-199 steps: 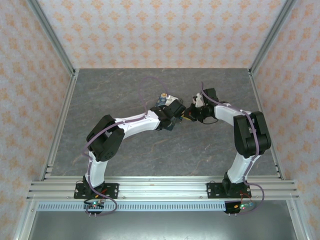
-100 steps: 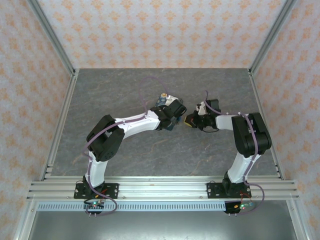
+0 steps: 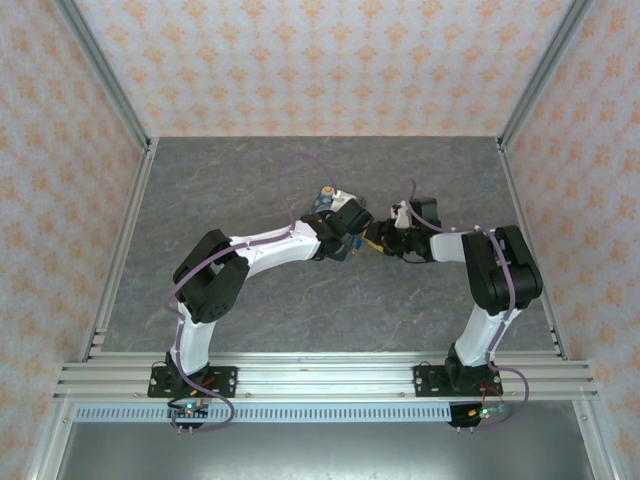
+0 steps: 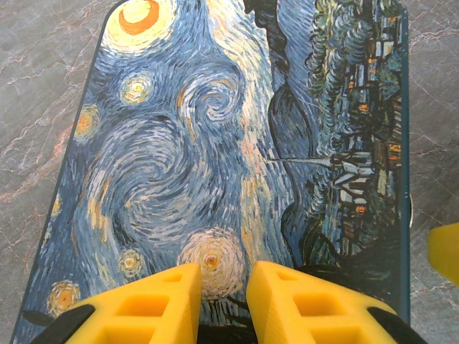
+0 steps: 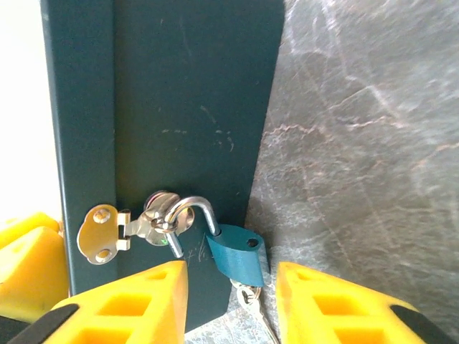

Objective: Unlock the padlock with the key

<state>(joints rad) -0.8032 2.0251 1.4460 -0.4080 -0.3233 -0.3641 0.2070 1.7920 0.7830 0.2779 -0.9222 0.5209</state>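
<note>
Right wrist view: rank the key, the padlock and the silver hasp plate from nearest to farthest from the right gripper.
1. The key, low between the parted fingers of the right gripper.
2. The padlock, just above the key, at the centre.
3. The silver hasp plate, off to the left on the dark front of the box.

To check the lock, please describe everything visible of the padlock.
The padlock is small: a teal-blue body and a silvery metal shackle. The shackle hooks through the hasp on the dark box; its free leg looks out of the body. It hangs tilted, the key sticking out below, within the open right pincer, untouched by it.
</note>
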